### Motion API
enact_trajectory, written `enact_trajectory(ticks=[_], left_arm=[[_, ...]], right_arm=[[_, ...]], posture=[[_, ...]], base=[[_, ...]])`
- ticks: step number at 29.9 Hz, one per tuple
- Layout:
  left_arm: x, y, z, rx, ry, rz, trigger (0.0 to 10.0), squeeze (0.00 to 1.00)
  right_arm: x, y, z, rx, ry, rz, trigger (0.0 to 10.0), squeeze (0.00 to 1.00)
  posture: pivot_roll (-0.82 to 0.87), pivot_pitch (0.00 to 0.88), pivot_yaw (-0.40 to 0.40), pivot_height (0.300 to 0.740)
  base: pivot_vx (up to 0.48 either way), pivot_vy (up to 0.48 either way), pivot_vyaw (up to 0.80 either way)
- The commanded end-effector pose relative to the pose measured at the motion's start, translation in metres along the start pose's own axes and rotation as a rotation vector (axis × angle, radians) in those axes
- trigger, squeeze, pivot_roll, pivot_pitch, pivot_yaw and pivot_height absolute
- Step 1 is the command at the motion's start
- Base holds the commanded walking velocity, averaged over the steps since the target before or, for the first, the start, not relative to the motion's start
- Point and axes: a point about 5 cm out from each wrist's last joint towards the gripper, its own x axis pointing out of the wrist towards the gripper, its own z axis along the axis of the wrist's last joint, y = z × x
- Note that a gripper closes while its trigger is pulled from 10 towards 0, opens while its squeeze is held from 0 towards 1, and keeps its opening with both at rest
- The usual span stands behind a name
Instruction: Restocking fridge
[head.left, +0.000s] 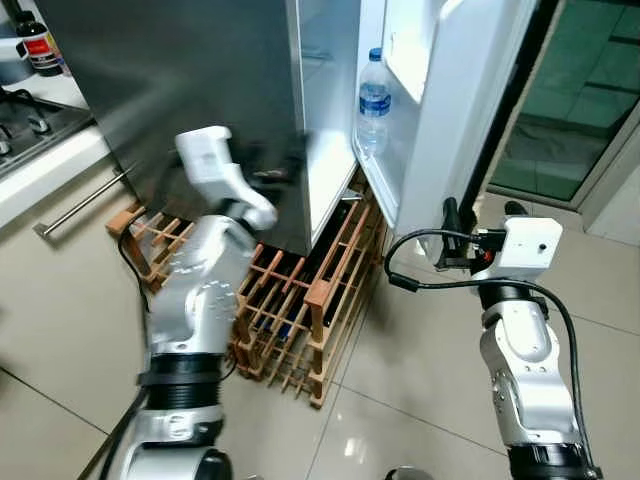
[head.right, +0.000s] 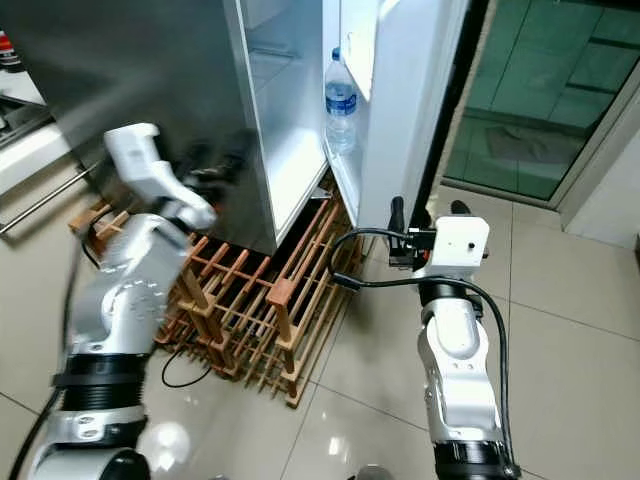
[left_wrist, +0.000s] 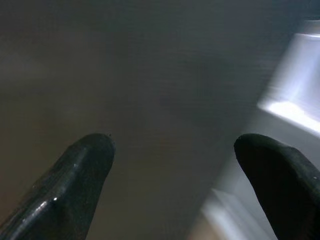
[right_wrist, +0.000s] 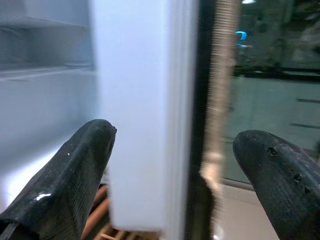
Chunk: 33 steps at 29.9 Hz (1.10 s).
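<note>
Tiles of glossy beige cover the floor, catching ceiling light at the lower centre of the frame. A wooden rack of slatted bars lies flat on them at centre, running under the fridge. The fridge takes up the upper middle: its steel side wall is a blurred grey sheet, and beside it the white fridge door stands swung open toward the upper right. A water bottle with a blue cap and blue label stands upright on the open door's inner shelf. At the upper left edge sit a stove top and a white counter with a metal drawer handle. Beyond the open door, at upper right, dark green glass panes close off the room.

The left gripper is raised at centre left against the steel side, fingers spread wide and empty. The right gripper, at centre right, has its fingers wide apart on either side of the open door's outer edge, not closed on it.
</note>
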Motion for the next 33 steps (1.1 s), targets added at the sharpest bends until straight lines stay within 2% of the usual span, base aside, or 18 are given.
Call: enact_trajectory(ticks=[1,3,4,7,11,13,15,18,22,24,28,29,30,31,32,33], left_arm=[[0.0,0.014,-0.004,0.063,0.009,0.123,10.0,0.0],[0.0,0.028,-0.005,0.158,0.023,0.238,10.0,0.0],[0.0,0.028,-0.005,0.158,0.023,0.238,10.0,0.0],[0.001,0.035,-0.008,0.244,0.039,0.307,10.0,0.0],[-0.001,0.044,-0.008,0.264,0.042,0.359,10.0,0.0],[-0.001,0.044,-0.008,0.264,0.042,0.359,10.0,0.0],[-0.003,0.048,-0.008,0.28,0.044,0.375,10.0,0.0],[-0.006,0.052,-0.007,0.303,0.049,0.383,10.0,0.0],[-0.006,0.052,-0.006,0.316,0.05,0.382,10.0,0.0],[-0.005,0.051,-0.007,0.316,0.062,0.375,10.0,0.0],[-0.005,0.051,-0.008,0.316,0.065,0.372,10.0,0.0],[-0.003,0.048,-0.009,0.311,0.071,0.358,10.0,0.0],[-0.001,0.042,-0.013,0.302,0.08,0.334,10.0,0.0],[-0.001,0.042,-0.013,0.302,0.08,0.334,10.0,0.0],[0.0,0.038,-0.016,0.295,0.089,0.322,10.0,0.0],[0.0,0.038,-0.016,0.295,0.089,0.322,10.0,0.0]], right_arm=[[0.009,0.01,0.003,0.026,-0.014,0.053,10.0,0.0],[0.022,0.015,0.005,0.024,-0.014,0.1,10.0,0.0],[0.022,0.015,0.005,0.024,-0.014,0.1,10.0,0.0],[0.039,0.012,0.006,0.031,-0.008,0.108,10.0,0.0],[0.055,0.014,0.01,0.045,-0.005,0.136,10.0,0.0],[0.055,0.014,0.01,0.045,-0.005,0.136,10.0,0.0],[0.065,0.017,0.009,0.059,0.014,0.163,10.0,0.0],[0.078,0.014,0.005,0.124,0.054,0.13,10.0,0.0],[0.082,0.009,0.007,0.118,0.051,0.106,10.0,0.0],[0.083,-0.002,0.008,0.081,0.045,0.078,10.0,0.0],[0.083,-0.004,0.008,0.071,0.043,0.072,10.0,0.0],[0.082,-0.015,0.008,0.05,0.039,0.048,10.0,0.0],[0.078,-0.038,0.008,0.012,0.036,-0.005,10.0,0.0],[0.078,-0.038,0.008,0.012,0.036,-0.005,10.0,0.0],[0.072,-0.055,0.008,-0.018,0.033,-0.049,10.0,0.0],[0.072,-0.055,0.008,-0.018,0.033,-0.049,10.0,0.0]], posture=[[-0.11,0.0,0.05,0.736],[-0.11,0.0,0.049,0.736],[-0.11,0.0,0.049,0.736],[-0.1,0.0,0.046,0.736],[-0.08,0.0,0.048,0.736],[-0.08,0.0,0.048,0.736],[-0.06,0.0,0.052,0.736],[-0.04,0.0,0.059,0.736],[-0.04,0.0,0.067,0.736],[-0.05,0.0,0.082,0.736],[-0.05,0.0,0.082,0.736],[-0.07,0.0,0.09,0.736],[-0.09,0.0,0.097,0.736],[-0.09,0.0,0.097,0.736],[-0.11,0.0,0.098,0.736],[-0.11,0.0,0.098,0.736]], base=[[0.0,0.0,0.0],[0.0,0.0,0.0],[0.0,0.0,0.0],[0.0,0.0,0.0],[0.0,0.0,0.0],[0.0,0.0,0.0],[0.0,0.0,0.0],[0.0,0.0,0.0],[0.0,0.0,0.0],[0.0,0.0,0.0],[0.0,0.0,0.0],[0.0,0.0,0.0],[0.0,0.0,0.0],[0.0,0.0,0.0],[0.0,0.0,0.0],[0.0,0.0,0.0]])
